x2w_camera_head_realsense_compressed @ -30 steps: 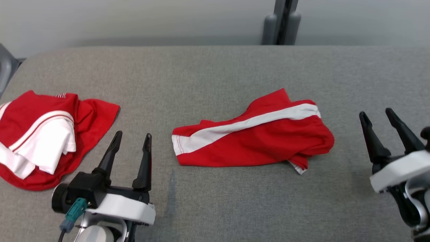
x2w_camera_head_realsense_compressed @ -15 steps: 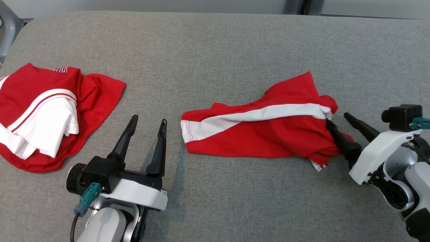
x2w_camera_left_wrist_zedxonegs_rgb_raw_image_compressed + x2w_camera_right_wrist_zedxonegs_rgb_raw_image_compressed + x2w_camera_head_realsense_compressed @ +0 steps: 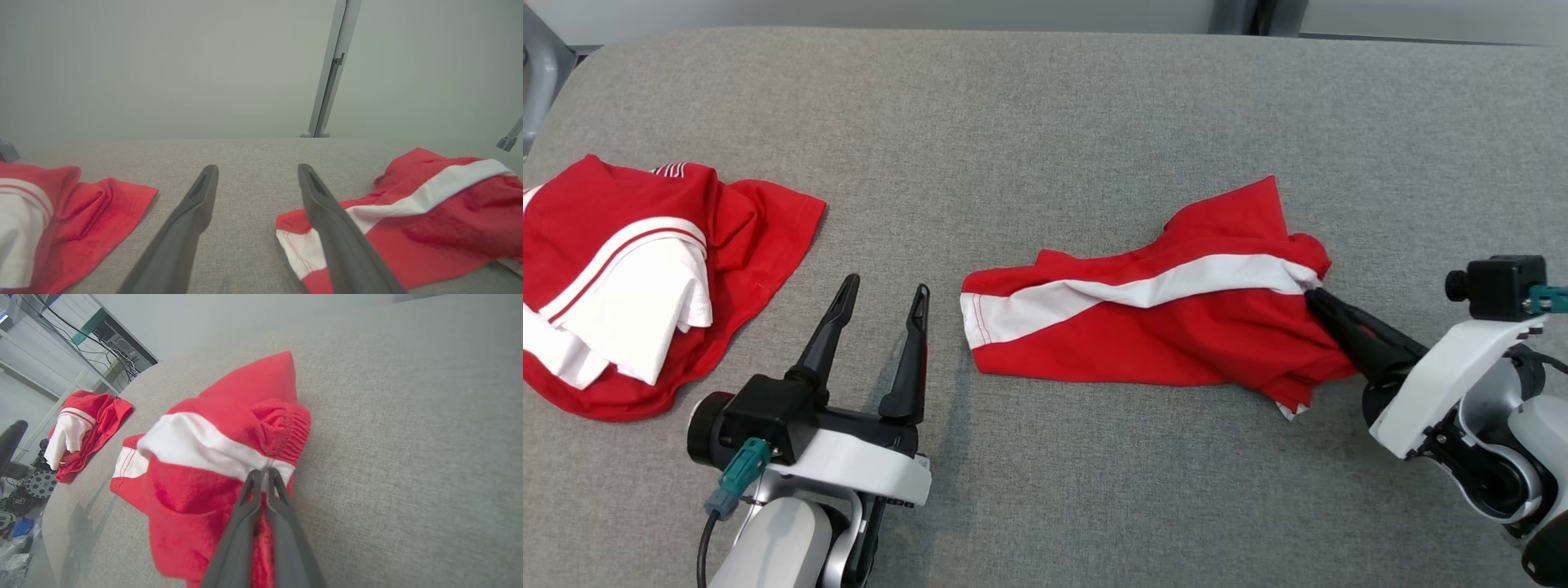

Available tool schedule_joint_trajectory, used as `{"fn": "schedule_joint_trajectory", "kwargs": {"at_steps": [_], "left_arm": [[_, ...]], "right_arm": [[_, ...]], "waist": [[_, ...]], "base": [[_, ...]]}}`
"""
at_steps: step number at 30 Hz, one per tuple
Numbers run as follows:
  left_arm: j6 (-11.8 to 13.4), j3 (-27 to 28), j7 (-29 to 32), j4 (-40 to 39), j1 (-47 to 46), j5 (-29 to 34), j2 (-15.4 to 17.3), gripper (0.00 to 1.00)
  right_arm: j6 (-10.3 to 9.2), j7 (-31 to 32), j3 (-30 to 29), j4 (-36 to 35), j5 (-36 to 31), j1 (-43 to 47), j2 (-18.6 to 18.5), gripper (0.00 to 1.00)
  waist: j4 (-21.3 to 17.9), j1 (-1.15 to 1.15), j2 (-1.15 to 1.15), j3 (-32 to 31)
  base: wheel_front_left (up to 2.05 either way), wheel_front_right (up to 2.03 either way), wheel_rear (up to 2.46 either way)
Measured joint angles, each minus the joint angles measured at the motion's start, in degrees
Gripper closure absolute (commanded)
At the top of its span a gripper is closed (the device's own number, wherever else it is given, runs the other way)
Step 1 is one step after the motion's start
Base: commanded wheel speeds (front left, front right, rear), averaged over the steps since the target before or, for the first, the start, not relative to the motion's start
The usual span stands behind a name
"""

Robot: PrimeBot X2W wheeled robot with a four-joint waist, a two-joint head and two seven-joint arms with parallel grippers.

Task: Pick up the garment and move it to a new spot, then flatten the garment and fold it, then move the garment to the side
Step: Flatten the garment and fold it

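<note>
The garment (image 3: 1160, 327) is a pair of red shorts with a white side stripe, lying crumpled in the middle of the grey table. My right gripper (image 3: 1313, 296) is shut on the garment's right end, at the waistband where the white stripe ends. In the right wrist view the two dark fingers (image 3: 261, 477) pinch the cloth of the garment (image 3: 212, 457) together. My left gripper (image 3: 884, 286) stands open above the table just left of the garment's hem. In the left wrist view the garment (image 3: 429, 220) lies to the right of that gripper (image 3: 257, 171).
A second red and white garment (image 3: 637, 286) lies heaped at the table's left edge, and it also appears in the left wrist view (image 3: 61, 212). The grey table (image 3: 1045, 122) stretches bare behind and in front of both garments. A grey post (image 3: 331, 69) stands beyond the far edge.
The head camera tilted down. My right gripper swung in from the right, reached the garment's right end and shut on it, bunching the cloth slightly. The left gripper stayed open.
</note>
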Motion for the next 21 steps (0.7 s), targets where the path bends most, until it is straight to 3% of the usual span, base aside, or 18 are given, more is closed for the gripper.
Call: {"fn": "schedule_joint_trajectory", "kwargs": {"at_steps": [4, 11, 18, 21], "left_arm": [[0.02, 0.2, -0.08, 0.2, 0.01, -0.01, -0.03, 0.0], [0.38, 0.76, -0.25, 0.13, 0.31, -0.02, 0.24, 0.0], [0.58, 1.04, -0.34, -0.13, 1.2, -0.33, 0.9, 0.0], [0.6, 1.09, -0.42, -0.37, 1.25, -0.46, 0.99, 0.0]], "right_arm": [[0.0, -4.78, 0.25, -1.41, 0.53, 0.02, -1.59, 1.0], [0.0, -13.03, -1.29, -2.93, -5.15, 0.09, -4.2, 1.0], [-0.01, -15.38, -7.8, -8.31, -19.39, 2.46, -6.62, 1.0], [0.0, -11.66, -9.06, -12.49, -25.73, 6.26, -5.23, 1.0]], "waist": [[-0.07, 0.0, 0.0, -0.49], [-0.86, 0.0, 0.0, -1.37], [-1.87, 0.0, 0.0, -2.54], [-2.2, 0.0, 0.0, -2.94]], "base": [[0.0, 0.0, 0.0], [0.0, 0.0, 0.0], [0.0, 0.0, 0.0], [0.0, 0.0, 0.0]]}}
